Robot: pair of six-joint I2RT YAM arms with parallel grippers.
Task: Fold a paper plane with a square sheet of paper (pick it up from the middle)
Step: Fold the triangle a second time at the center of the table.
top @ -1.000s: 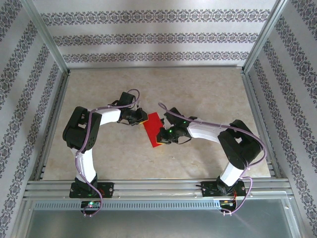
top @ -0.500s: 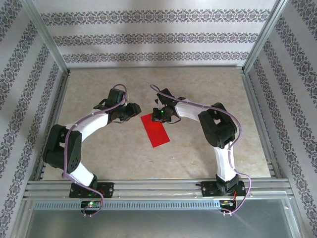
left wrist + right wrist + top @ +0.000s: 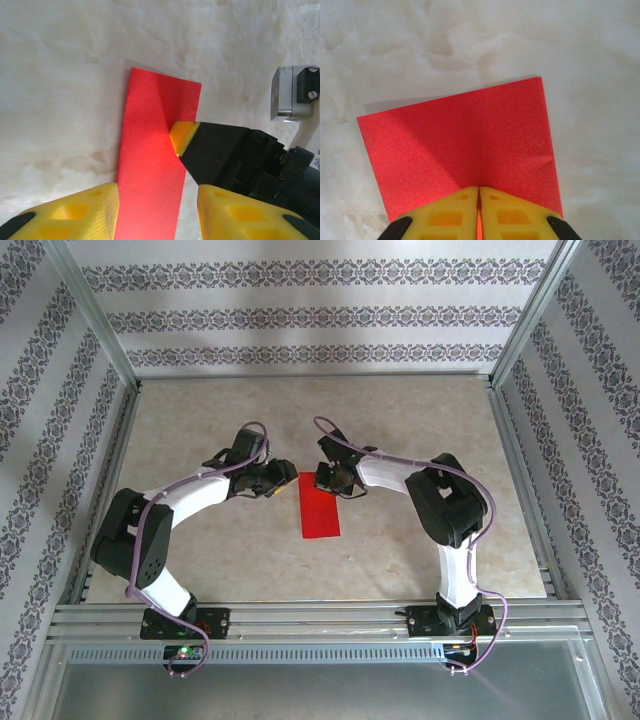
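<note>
Item 1, square sheet of paper (image 3: 319, 507): bright red, folded to a long narrow rect., lying flat on the bench (image 3: 420, 420) approx. centre, betw. your two arms, long axis running near-to-far. From the rt wrist cam the sheet (image 3: 460, 145) shows a straight crease running up from the fingertips, w/ faint diagonal shading either side. Item 2, your left pincer (image 3: 284, 484): low over the bench, just beside the sheet's far-left corner. From its own cam the pincer (image 3: 157, 210) has its jaws apart, yellow fingers (image 3: 75, 210) standing one each side of the sheet (image 3: 150, 175); left finger is just beside the paper's edge, right finger is clear of it w/ a sliver of bench (image 3: 60, 75) betw.; nothing clamped. Item 3, your right pincer (image 3: 322, 483): at the sheet's far end, opp. the left one, the two near but apart. From its own cam the pincer (image 3: 479, 210) has its fingers together, a hairline seam betw. them, tips down on the paper; whether a ply is nipped in that seam you can't tell. From the left cam the same pincer (image 3: 183, 136) reads as a yellow tip on a black body, touching the sheet's right-hand edge partway along. Item 4, misc.: grey metal block (image 3: 294, 94) w/ screw heads, beyond that black body; bench surface (image 3: 570, 40) pale, marbled beige.
</note>
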